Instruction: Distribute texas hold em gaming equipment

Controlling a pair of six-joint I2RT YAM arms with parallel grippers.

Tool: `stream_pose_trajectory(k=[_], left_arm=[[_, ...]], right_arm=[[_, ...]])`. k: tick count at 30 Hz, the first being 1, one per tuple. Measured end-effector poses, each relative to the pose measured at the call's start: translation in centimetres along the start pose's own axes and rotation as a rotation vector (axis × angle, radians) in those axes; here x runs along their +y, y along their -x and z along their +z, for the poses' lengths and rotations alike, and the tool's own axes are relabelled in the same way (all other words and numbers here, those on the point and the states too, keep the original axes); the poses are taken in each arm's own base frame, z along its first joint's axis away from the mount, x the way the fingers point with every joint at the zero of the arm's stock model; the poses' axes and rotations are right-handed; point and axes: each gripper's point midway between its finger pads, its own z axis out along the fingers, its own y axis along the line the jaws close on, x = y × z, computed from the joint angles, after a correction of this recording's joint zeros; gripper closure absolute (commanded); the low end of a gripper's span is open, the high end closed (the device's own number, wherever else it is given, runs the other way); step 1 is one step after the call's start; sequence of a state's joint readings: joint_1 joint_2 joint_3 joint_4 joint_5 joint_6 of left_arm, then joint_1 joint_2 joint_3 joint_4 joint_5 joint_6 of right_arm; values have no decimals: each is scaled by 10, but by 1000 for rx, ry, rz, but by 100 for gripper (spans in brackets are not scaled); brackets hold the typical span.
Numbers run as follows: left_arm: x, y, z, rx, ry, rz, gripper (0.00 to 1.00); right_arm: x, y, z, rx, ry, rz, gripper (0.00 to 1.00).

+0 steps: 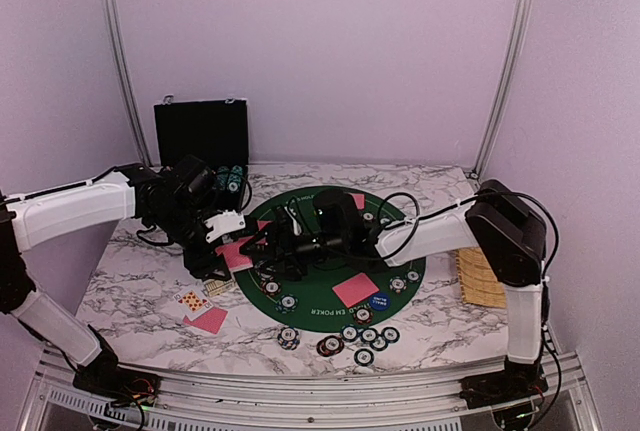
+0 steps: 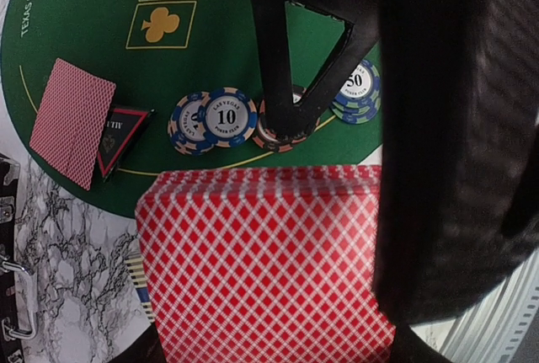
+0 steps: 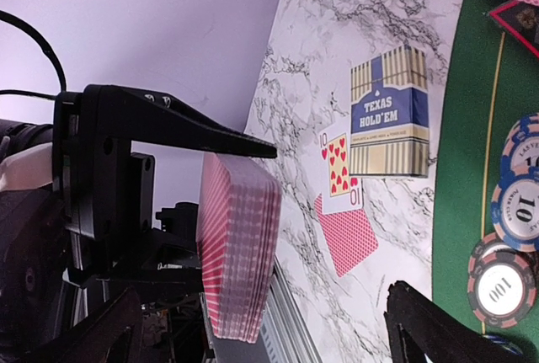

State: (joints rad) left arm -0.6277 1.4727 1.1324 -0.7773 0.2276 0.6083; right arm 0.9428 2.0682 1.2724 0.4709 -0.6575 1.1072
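Observation:
My left gripper (image 1: pixel 224 251) is shut on a thick deck of red-backed playing cards (image 2: pixel 261 262), held on edge over the mat's left rim. The same deck (image 3: pixel 240 245) fills the lower left of the right wrist view, pinched under a black left finger (image 3: pixel 177 131). My right gripper (image 1: pixel 266 246) reaches across the green mat (image 1: pixel 300 286), open, with its fingers (image 3: pixel 434 329) spread wide just short of the deck. Poker chips (image 2: pixel 210 119) lie on the mat below it, beside a triangular red-black marker (image 2: pixel 122 136) and a face-down card (image 2: pixel 72 119).
A Texas Hold'em card box (image 3: pixel 389 110), a ten of hearts (image 3: pixel 337 165) and a face-down card (image 3: pixel 345 232) lie on the marble at front left. Several chips (image 1: pixel 360 336) line the mat's front edge. The black chip case (image 1: pixel 200 136) stands at back left, the wicker basket (image 1: pixel 480 276) at right.

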Motion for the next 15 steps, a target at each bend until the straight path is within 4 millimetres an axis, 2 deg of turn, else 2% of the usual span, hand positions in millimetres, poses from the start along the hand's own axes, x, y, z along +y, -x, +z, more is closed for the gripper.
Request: stream_pose_trajectory(k=[15], left_arm=[[4, 5, -2, -15, 9, -24, 100]], right_arm=[[-4, -1, 33, 58, 28, 17, 4]])
